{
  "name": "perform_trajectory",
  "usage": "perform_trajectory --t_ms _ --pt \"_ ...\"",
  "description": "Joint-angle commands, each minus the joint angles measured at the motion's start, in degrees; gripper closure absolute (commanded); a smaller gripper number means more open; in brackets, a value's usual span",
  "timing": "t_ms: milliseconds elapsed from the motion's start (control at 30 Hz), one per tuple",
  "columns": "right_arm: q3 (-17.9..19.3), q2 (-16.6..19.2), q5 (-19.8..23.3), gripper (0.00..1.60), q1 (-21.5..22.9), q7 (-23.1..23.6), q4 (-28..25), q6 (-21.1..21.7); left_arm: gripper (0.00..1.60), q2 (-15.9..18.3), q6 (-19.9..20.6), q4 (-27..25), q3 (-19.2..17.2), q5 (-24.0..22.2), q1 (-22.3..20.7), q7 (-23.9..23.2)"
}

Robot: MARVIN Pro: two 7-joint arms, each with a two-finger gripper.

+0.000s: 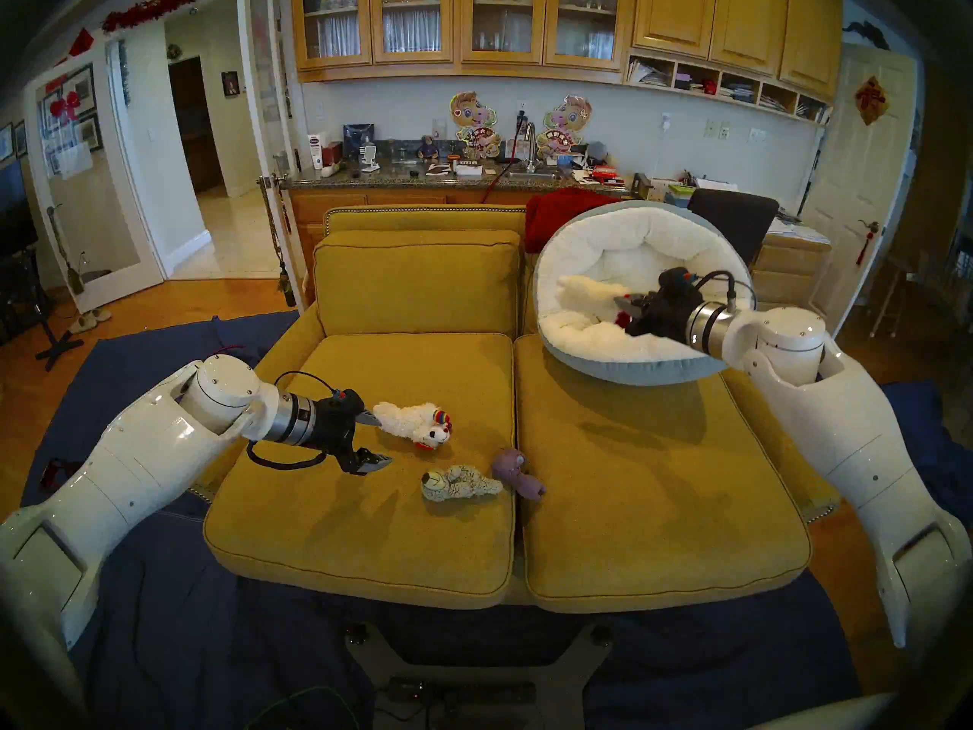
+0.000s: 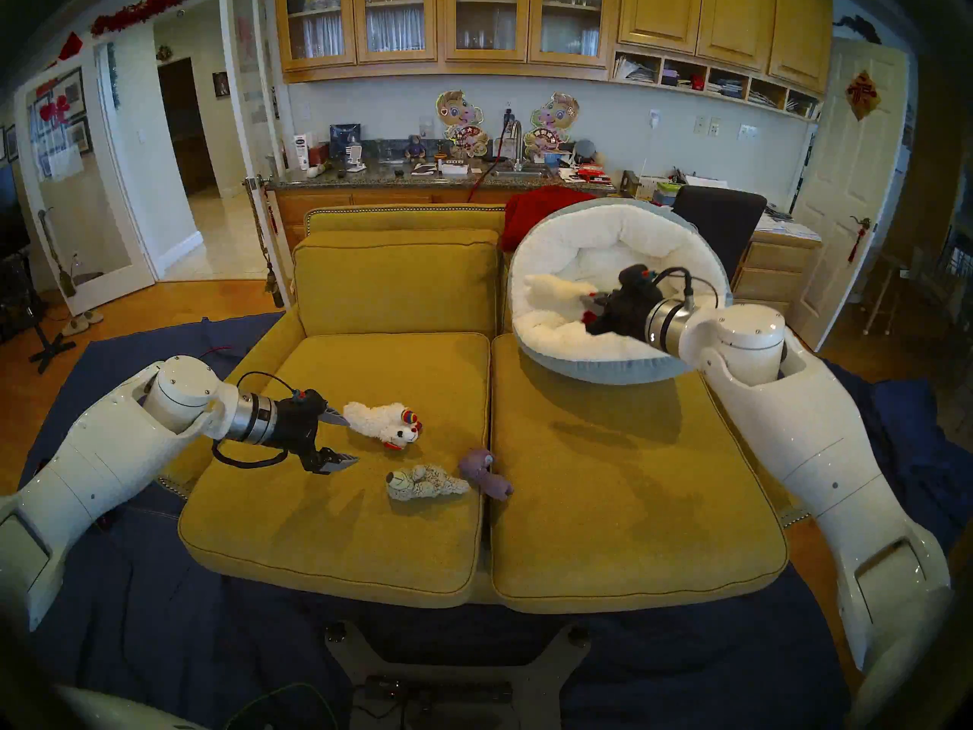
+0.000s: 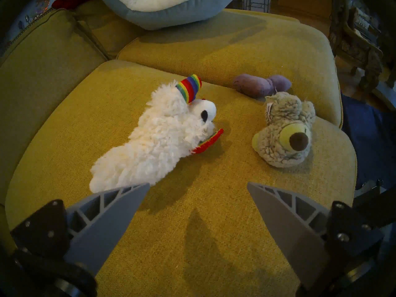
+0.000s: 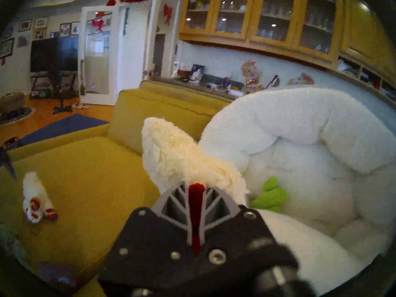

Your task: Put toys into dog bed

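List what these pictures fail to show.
- Held lamb's head: right wrist view, hidden behind the shut right gripper.
- Green toy in the dog bed: hidden in head views by the right arm.
- Purple toy's face: left wrist view, turned away.

The room was dim and warm-toned, daylight coming through the glass-paned white door at the left. Soft shadows fell on the mustard-yellow fabric sofa cushions (darkest beneath the raised arms). Every view bent at its dark fisheye rim, and the right wrist view was smeared with blur.
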Motion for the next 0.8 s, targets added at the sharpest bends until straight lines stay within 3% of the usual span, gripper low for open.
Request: perform_trajectory --t_ms 0,300,767 --pt "2.95 -4.45 -2.62 1.60 5.96 -3.37 2.59 1.08 0.00 0.02 -0.16 -0.59 -1.05 -0.19 -1.70 0.14" --pt "2.97 -9.58 -6.94 1.60 9.63 -6.97 8.50 2.05 0.00 0.02 -0.16 -0.59 -1.04 -0.18 -1.67 0.15" --pt "0.64 -14.41 -15.32 1.60 14.44 -10.57 15.82 0.96 0.00 0.02 -0.16 -0.59 -1.06 -0.19 -1.69 0.14"
